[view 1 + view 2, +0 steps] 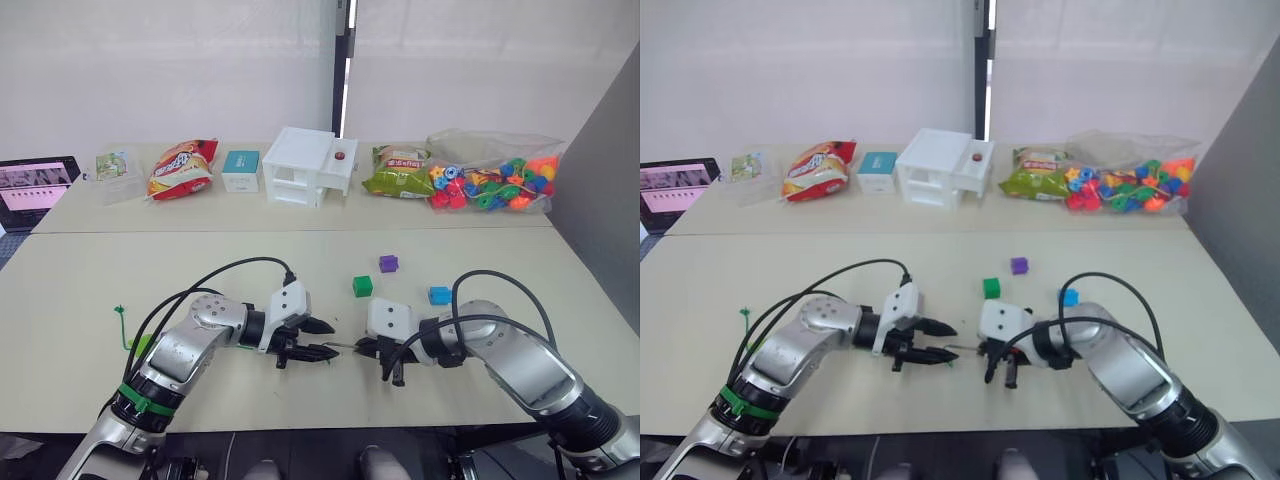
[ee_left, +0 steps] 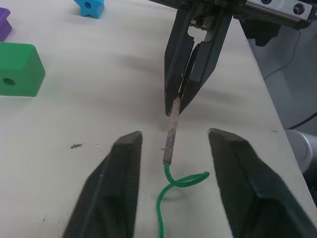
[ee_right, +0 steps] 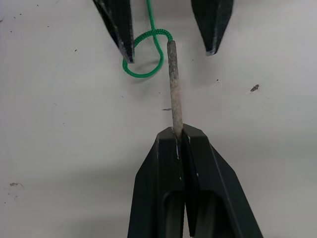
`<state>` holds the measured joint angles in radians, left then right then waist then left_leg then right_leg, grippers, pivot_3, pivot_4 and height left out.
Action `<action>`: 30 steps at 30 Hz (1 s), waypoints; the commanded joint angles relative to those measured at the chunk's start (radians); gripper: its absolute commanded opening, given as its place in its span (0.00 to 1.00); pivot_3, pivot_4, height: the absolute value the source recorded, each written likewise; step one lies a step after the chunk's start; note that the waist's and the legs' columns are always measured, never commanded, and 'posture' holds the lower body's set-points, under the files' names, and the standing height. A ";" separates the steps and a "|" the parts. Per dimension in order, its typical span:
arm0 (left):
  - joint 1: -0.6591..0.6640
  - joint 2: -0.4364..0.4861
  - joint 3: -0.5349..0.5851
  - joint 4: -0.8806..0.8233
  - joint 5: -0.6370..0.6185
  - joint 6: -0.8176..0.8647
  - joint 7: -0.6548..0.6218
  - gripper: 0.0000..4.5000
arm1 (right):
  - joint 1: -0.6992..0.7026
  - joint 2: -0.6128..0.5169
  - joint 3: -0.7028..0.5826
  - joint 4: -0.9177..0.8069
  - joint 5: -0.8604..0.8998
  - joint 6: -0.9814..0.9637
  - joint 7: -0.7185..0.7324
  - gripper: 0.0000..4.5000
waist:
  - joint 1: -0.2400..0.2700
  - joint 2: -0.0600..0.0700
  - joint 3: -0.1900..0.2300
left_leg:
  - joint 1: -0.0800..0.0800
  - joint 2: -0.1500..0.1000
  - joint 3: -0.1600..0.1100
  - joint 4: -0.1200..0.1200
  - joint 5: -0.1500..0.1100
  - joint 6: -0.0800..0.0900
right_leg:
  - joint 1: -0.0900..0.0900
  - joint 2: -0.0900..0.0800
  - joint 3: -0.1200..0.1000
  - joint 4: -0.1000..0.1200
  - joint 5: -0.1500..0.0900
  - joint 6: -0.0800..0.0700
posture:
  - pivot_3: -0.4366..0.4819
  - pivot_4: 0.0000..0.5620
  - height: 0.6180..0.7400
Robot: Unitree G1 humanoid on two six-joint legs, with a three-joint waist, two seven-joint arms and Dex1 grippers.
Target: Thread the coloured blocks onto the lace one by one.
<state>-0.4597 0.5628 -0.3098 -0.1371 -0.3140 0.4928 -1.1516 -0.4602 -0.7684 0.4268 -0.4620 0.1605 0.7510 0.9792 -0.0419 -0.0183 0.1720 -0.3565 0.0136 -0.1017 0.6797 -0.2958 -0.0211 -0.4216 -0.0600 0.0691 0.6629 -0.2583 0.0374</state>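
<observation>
right tool [image 3: 179, 136] clamped on lace [image 3: 173, 84] tip; left tool [image 2: 171, 144] apart.
your pinch is at the very end, so the tip could slip out before reaching a block [image 1: 362, 286].

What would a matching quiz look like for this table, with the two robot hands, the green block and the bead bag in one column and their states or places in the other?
Things:
1. left hand
2. right hand
3. green block
4. bead bag

States or places:
A. at the far right of the back table
B. open, either side of the lace
C. shut on the lace's stiff tip
D. lying loose, beside the purple block

Pairs: 1-B, 2-C, 3-D, 4-A
</observation>
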 commanded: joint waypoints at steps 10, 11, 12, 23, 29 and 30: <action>-0.006 -0.002 -0.004 0.000 0.007 -0.016 -0.003 0.01 | -0.010 -0.001 -0.025 -0.039 0.008 0.016 -0.006 0.00 | 0.000 0.000 0.000 | 0.000 0.000 0.000 0.000 0.000 0.000 | 0.000 0.000 0.000 0.000 0.000 0.000 | 0.48 0.27 1.00; -0.008 -0.002 -0.003 0.001 0.006 -0.015 -0.003 0.01 | -0.009 -0.002 -0.025 -0.039 0.008 0.015 -0.006 0.00 | 0.000 0.000 0.000 | 0.000 0.000 0.000 0.000 0.000 0.000 | 0.000 0.000 0.000 0.000 0.000 0.000 | 0.48 0.27 1.00; -0.011 -0.003 -0.001 0.001 0.004 -0.013 -0.003 0.01 | -0.008 -0.002 -0.026 -0.039 0.008 0.016 -0.006 0.00 | 0.000 0.000 0.000 | 0.000 0.000 0.000 0.000 0.000 0.000 | 0.000 0.000 0.000 0.000 0.000 0.000 | 0.48 0.27 1.00; -0.028 0.019 -0.042 -0.013 0.068 -0.013 0.012 0.55 | -0.004 -0.007 -0.027 -0.041 0.004 0.016 -0.008 0.00 | 0.000 0.000 0.000 | 0.000 0.000 0.000 0.000 0.000 0.000 | 0.000 0.000 0.000 0.000 0.000 0.000 | 0.48 0.27 1.00; -0.027 0.006 -0.067 0.023 0.102 -0.044 0.019 0.55 | 0.000 -0.009 -0.033 -0.053 0.010 0.024 -0.009 0.00 | 0.000 0.000 0.000 | 0.000 0.000 0.000 0.000 0.000 0.000 | 0.000 0.000 0.000 0.000 0.000 0.000 | 0.48 0.27 1.00; -0.028 0.000 -0.066 0.028 0.101 -0.048 0.020 0.55 | 0.001 -0.010 -0.034 -0.054 0.010 0.026 -0.009 0.00 | 0.000 0.000 0.000 | 0.000 0.000 0.000 0.000 0.000 0.000 | 0.000 0.000 0.000 0.000 0.000 0.000 | 0.48 0.27 1.00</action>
<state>-0.4784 0.5720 -0.3778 -0.1000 -0.2123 0.4641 -1.1312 -0.4582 -0.7694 0.4202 -0.4825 0.1642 0.7691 0.9770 -0.0418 -0.0184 0.1720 -0.3565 0.0135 -0.1018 0.6796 -0.2958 -0.0211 -0.4216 -0.0600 0.0691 0.6627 -0.2583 0.0374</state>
